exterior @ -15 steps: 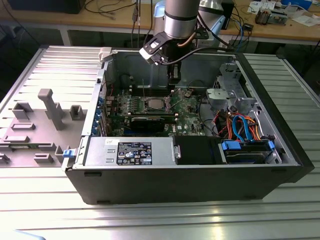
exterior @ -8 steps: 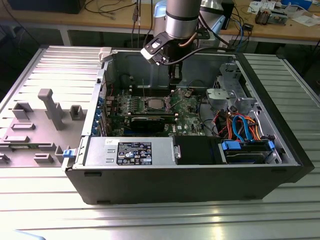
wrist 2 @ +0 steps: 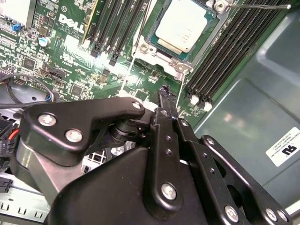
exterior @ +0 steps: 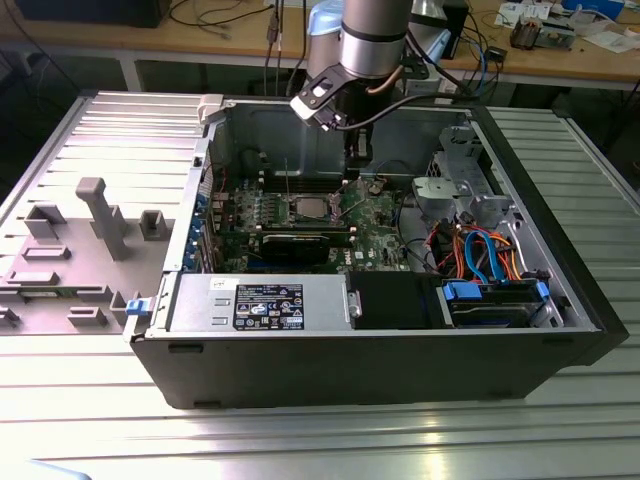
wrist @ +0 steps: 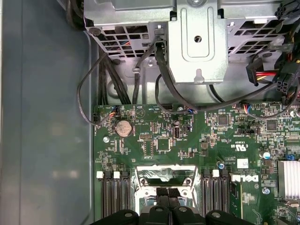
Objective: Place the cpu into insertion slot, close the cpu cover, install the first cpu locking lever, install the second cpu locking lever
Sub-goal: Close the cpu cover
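Observation:
The cpu (wrist 2: pixel 180 27) lies flat in the insertion slot (exterior: pixel 310 207) on the green motherboard, its silver top showing. The silvery cpu cover (wrist 2: pixel 178 67) frames the chip; I cannot tell whether it is pressed fully down. A thin wire locking lever (wrist 2: pixel 255 6) sticks out sideways past one corner of the socket. In the exterior view another thin lever (exterior: pixel 285 178) stands upright beside the socket. My gripper (wrist 2: pixel 164 92) hovers just off the socket's edge with its black fingers together and nothing visibly between them. It also appears in the first wrist view (wrist: pixel 167 192) and, to the right of the socket, in the exterior view (exterior: pixel 356 160).
Black memory slots (wrist 2: pixel 232 51) flank the socket on both sides. A metal drive cage (exterior: pixel 455 185) with bundled cables stands at the exterior view's right. The power supply (exterior: pixel 260 300) runs along the case's near wall. A grey fixture plate (exterior: pixel 90 230) lies outside the case.

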`<state>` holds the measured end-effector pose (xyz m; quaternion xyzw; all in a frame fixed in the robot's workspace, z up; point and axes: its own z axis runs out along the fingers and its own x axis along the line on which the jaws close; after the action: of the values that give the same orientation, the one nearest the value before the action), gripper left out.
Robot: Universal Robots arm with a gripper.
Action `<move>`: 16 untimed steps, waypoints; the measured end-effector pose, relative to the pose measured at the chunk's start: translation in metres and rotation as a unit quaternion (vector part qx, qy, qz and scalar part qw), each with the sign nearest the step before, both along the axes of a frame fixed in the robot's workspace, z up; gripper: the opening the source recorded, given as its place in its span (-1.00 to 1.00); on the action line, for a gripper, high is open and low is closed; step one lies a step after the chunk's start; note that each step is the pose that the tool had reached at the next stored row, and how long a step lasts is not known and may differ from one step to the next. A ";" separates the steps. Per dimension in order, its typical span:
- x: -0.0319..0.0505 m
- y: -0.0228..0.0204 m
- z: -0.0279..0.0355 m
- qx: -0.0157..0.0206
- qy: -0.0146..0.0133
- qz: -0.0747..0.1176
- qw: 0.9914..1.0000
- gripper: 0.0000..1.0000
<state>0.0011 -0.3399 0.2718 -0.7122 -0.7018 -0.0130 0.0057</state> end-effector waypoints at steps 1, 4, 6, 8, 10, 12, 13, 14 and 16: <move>0.0003 0.0000 0.0000 0.000 0.000 0.000 1.000 -0.79; 0.0009 0.0000 0.0000 0.000 0.000 0.000 1.000 -0.79; 0.0014 0.0000 0.0000 0.000 0.000 0.000 1.000 -0.79; 0.0018 0.0000 0.0000 0.000 0.000 0.000 1.000 -0.79; 0.0020 0.0000 0.0000 0.000 0.000 0.000 1.000 -0.79; 0.0021 0.0000 0.0000 0.000 0.000 0.000 1.000 -0.79; 0.0021 0.0000 0.0000 0.000 0.000 0.000 1.000 -0.79; 0.0022 0.0000 0.0000 0.000 0.000 0.000 1.000 -0.79; 0.0022 0.0000 0.0000 0.000 0.000 0.000 1.000 -0.79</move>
<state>0.0033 -0.3399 0.2717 -0.7122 -0.7018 -0.0130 0.0057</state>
